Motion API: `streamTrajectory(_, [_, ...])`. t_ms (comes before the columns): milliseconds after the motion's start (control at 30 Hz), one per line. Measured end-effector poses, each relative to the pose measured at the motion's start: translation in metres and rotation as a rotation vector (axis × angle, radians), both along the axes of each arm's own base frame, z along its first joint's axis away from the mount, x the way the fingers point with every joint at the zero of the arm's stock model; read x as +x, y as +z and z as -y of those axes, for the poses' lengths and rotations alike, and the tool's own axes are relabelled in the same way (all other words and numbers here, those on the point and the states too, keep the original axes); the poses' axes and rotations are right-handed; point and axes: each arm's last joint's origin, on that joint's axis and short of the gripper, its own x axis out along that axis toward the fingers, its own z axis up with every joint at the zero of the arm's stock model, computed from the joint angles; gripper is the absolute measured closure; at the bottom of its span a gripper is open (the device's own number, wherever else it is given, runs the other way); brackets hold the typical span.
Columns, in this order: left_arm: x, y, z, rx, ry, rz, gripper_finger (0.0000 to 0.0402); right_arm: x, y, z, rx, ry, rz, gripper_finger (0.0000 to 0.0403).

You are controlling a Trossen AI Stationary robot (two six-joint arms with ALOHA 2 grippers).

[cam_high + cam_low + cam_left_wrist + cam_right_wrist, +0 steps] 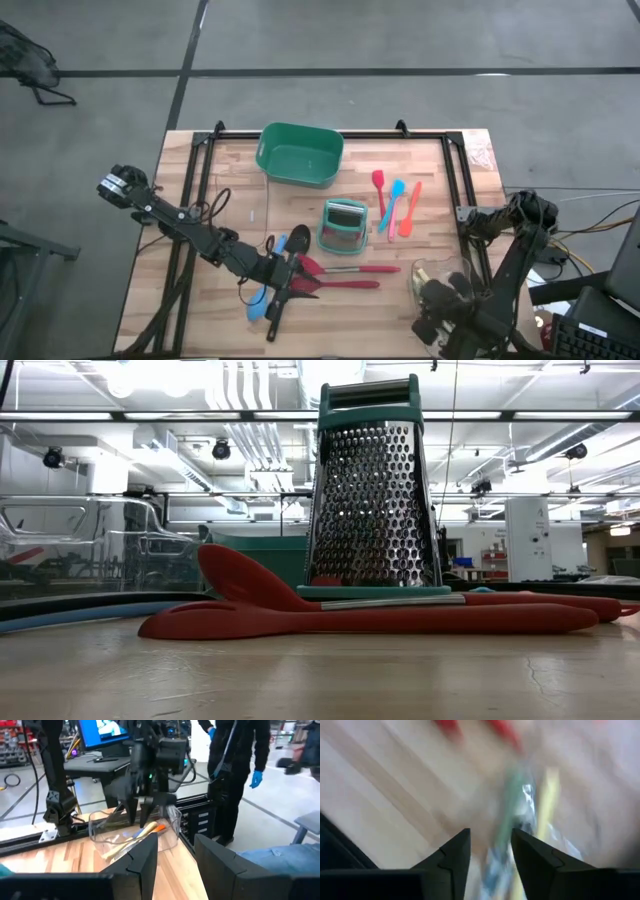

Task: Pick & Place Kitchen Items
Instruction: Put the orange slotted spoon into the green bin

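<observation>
Right hand (142, 812) hangs fingers-down, parted, over clear tray (170, 827); left hand (285, 275) parted, empty.

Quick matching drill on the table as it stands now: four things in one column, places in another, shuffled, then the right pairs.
Things:
1. green tub
2. box grater
3. three small spatulas
4. clear tray

Places:
A. under the right end effector, near the table's right front corner
B. back edge of the table, centre
C. right of the grater
D. table centre, just behind the red spoons

Pairs: 1-B, 2-D, 3-C, 4-A
</observation>
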Motion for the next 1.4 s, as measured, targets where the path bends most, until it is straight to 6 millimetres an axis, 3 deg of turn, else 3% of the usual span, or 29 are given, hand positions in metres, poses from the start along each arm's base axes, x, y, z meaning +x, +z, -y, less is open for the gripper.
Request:
streamTrajectory(167, [0.003, 0.001, -0.005, -0.047, 0.020, -0.005, 0.0266, 0.013, 0.027, 0.009, -0.161, 0.211, 0.329, 0.0259])
streamTrajectory(233, [0.003, 0.002, -0.009, -0.064, 0.032, -0.008, 0.0266, 0.015, 0.038, 0.017, -0.225, 0.267, 0.372, 0.0283])
streamTrajectory(367, [0.004, 0.004, -0.014, -0.058, 0.051, 0.002, 0.0266, 0.016, 0.053, 0.037, -0.352, 0.353, 0.435, 0.0368])
streamTrajectory(433, [0.005, 0.004, -0.014, -0.054, 0.052, 0.001, 0.0266, 0.016, 0.058, 0.045, -0.401, 0.391, 0.474, 0.0384])
streamTrajectory(600, [0.005, 0.006, -0.014, -0.060, 0.049, 0.016, 0.0266, 0.012, 0.069, 0.064, -0.486, 0.426, 0.524, 0.0390])
streamTrajectory(767, [0.005, 0.006, -0.014, -0.043, 0.047, 0.027, 0.0266, 0.005, 0.079, 0.075, -0.461, 0.417, 0.550, 0.0394])
streamTrajectory(1400, [0.009, 0.009, -0.024, -0.124, 0.100, 0.033, 0.0266, 0.001, 0.086, 0.080, -0.437, 0.408, 0.572, 0.0394])
